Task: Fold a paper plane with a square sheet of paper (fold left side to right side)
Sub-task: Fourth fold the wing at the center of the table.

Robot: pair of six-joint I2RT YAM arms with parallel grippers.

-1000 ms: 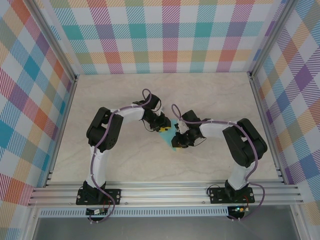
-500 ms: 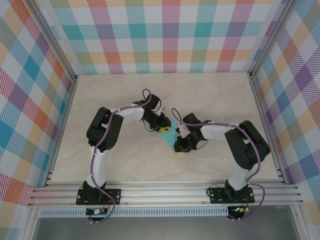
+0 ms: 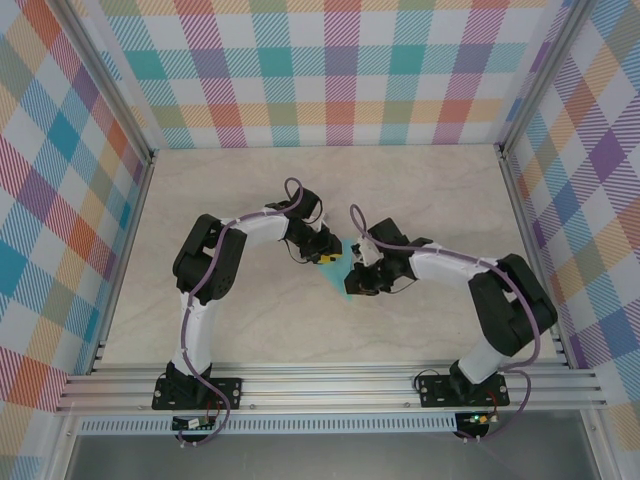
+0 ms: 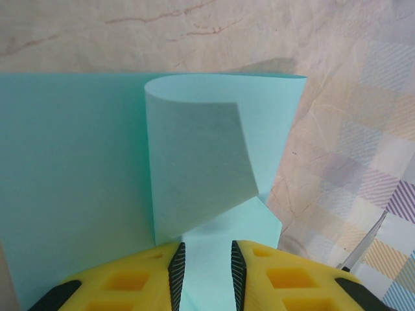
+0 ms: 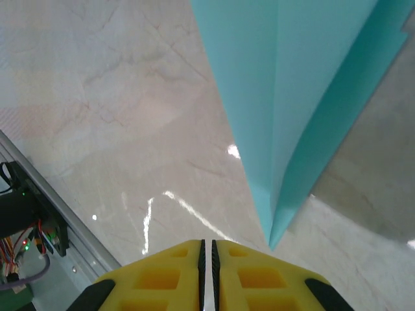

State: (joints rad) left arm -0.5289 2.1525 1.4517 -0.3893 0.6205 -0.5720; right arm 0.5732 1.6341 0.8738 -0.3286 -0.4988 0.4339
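The light-turquoise paper [image 3: 342, 272] lies mid-table between both grippers, partly folded. In the left wrist view the paper [image 4: 78, 162] spreads flat, and one flap [image 4: 194, 162] curls up and back towards the camera. My left gripper [image 4: 207, 259] sits low over its near edge, jaws a little apart, with paper showing in the gap; from above the left gripper [image 3: 328, 258] is at the paper's left side. In the right wrist view the paper [image 5: 272, 97] tapers in layers to a point. My right gripper [image 5: 207, 249] is shut and empty just above bare table left of that point. From above the right gripper [image 3: 360, 288] is at the paper's lower right.
The marble-look tabletop [image 3: 250, 320] is ringed by plaid walls [image 3: 340, 70]. An aluminium rail [image 3: 330, 385] runs along the near edge behind the arm bases. In the right wrist view a rail with electronics [image 5: 26, 214] shows at lower left.
My right arm's elbow has swung out to the right, and its gripper has shifted slightly along the paper's lower right edge. The left arm has stayed put.
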